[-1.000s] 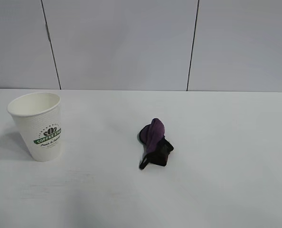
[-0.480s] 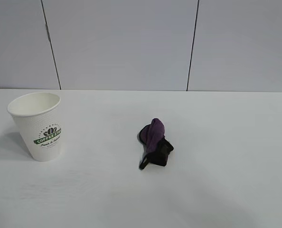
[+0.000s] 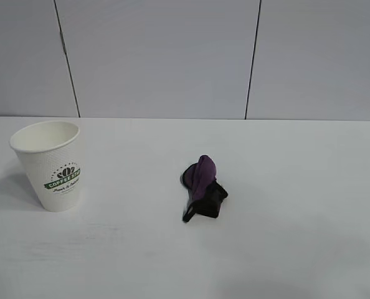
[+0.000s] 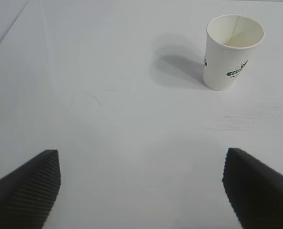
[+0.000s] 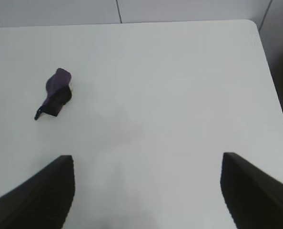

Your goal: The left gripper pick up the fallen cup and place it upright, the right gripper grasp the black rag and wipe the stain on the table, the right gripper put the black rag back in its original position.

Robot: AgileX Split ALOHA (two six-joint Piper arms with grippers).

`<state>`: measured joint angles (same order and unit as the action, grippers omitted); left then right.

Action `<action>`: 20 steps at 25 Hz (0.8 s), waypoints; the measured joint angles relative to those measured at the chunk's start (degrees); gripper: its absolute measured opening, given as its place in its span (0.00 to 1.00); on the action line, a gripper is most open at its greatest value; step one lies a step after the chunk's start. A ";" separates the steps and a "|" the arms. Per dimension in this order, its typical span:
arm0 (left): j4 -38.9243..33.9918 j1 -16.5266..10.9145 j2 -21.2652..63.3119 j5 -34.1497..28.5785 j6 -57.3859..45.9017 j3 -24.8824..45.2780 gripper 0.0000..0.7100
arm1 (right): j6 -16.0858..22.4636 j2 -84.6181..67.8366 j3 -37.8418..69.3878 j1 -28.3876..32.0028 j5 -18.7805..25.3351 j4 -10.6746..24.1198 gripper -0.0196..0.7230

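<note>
Table [image 3: 297, 187] is bare white w/ grey wall panels [image 3: 160, 56] behind; nothing sits btwn the 1 cup [image 3: 51, 165] and the 1 black rag [image 3: 203, 187], no stain visible. Cup stands upright at exterior-view left, white textured w/ green "COFFEE" band, mouth up; rag is a bunched black lump w/ purple part on top, near table centre, well apart from cup. 2 grippers, both w/ fingers spread wide & holding nothing: left gripper [image 4: 141, 191] back from cup, right gripper [image 5: 148, 191] back from rag.

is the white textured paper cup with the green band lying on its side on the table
No, the white textured paper cup with the green band stands upright on the wide white tabletop, its open mouth facing up.
</note>
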<state>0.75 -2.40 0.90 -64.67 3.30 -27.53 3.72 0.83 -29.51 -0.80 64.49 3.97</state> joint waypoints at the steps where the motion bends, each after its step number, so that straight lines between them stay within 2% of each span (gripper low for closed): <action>1: 0.00 0.00 0.00 0.00 0.00 0.00 0.93 | -0.28 -0.87 0.89 0.00 0.00 0.00 0.81; 20: 0.00 0.00 0.00 0.00 0.00 0.00 0.93 | -0.53 -1.90 2.74 -0.81 -2.15 -0.36 0.81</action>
<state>0.75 -2.40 0.90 -64.67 3.30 -27.53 3.19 -1.06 -26.77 -1.61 62.34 3.61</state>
